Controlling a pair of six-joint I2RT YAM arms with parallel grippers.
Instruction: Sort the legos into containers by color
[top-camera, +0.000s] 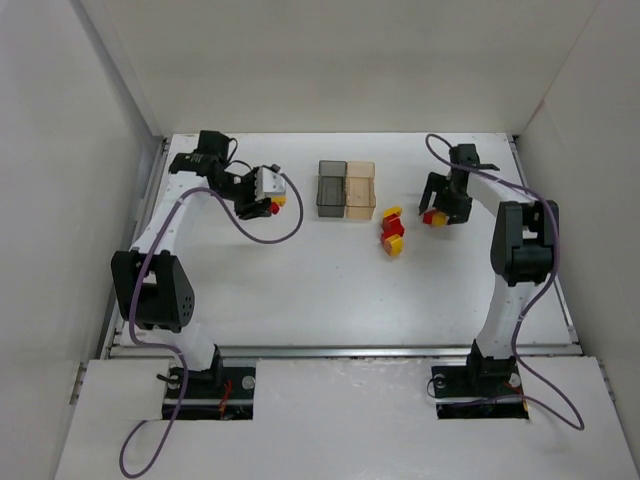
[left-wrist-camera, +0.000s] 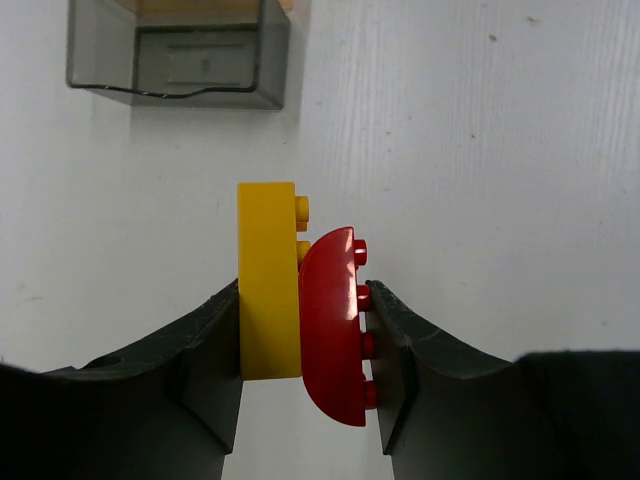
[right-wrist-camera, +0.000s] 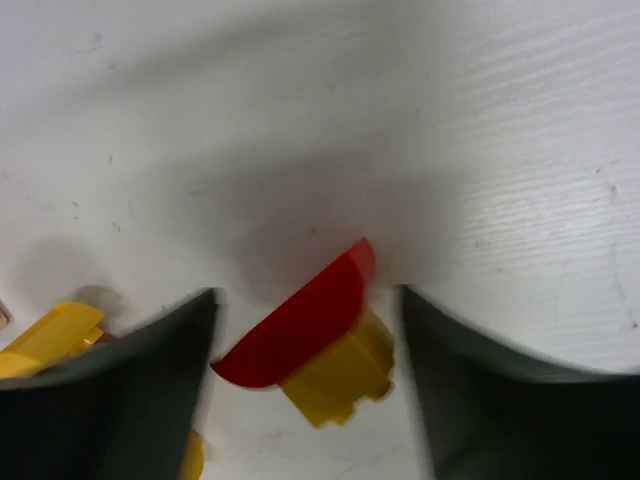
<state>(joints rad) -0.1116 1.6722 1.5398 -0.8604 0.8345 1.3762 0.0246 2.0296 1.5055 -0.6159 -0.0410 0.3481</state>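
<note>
A: Left?
B: left gripper (left-wrist-camera: 303, 340) clamped on yellow brick (left-wrist-camera: 268, 290) plus red curved brick (left-wrist-camera: 330, 325), pressed side by side.
A: Right?
B: right gripper (right-wrist-camera: 305, 350) wider, red-yellow piece (right-wrist-camera: 300, 320) fills the gap. Pinched or not, can't tell. Loose legos (top-camera: 392, 232) sit near the containers (top-camera: 346, 189).

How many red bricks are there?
4 red bricks: one in the left gripper, one between the jaws of the right gripper, two in the pile near the bins. More may be hidden.
</note>
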